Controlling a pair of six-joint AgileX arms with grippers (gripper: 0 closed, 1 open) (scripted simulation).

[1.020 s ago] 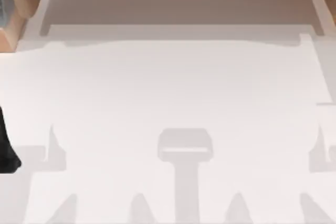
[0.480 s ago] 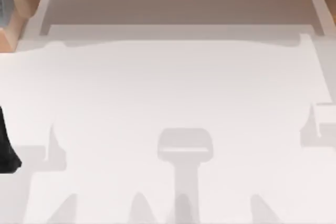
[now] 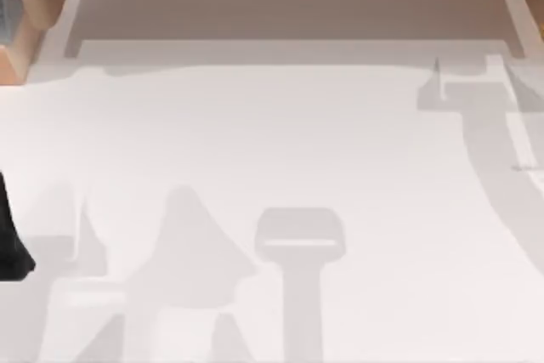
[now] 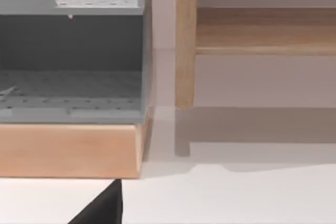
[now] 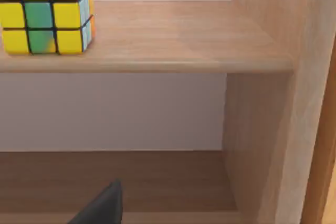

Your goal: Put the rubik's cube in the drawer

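1. Clearly early in the task; rubik's cube (image 5: 46,13) resting on an upper wooden shelf (image 5: 157,51), seen from the right wrist camera, ungrasped and touching nothing but the board beneath.
2. Right arm raised toward the shelving, near two o'clock of the table (image 3: 272,150) judging by its shadow there; a dark sliver of its gripper (image 5: 102,205) visible below the lower shelf level; whether open or closed cannot be told.
3. Left arm at about nine o'clock, a black part at the table's left edge (image 3: 10,235); a dark corner of the left gripper (image 4: 102,205) in its wrist view; its state likewise cannot be told.
4. Grey drawer unit (image 4: 71,61) on a wooden base, at roughly ten o'clock; compartments look open-fronted and hold no cube.
5. Nothing done yet, as judged; remaining: reach the cube, grip it, carry it across to the drawer, release inside.
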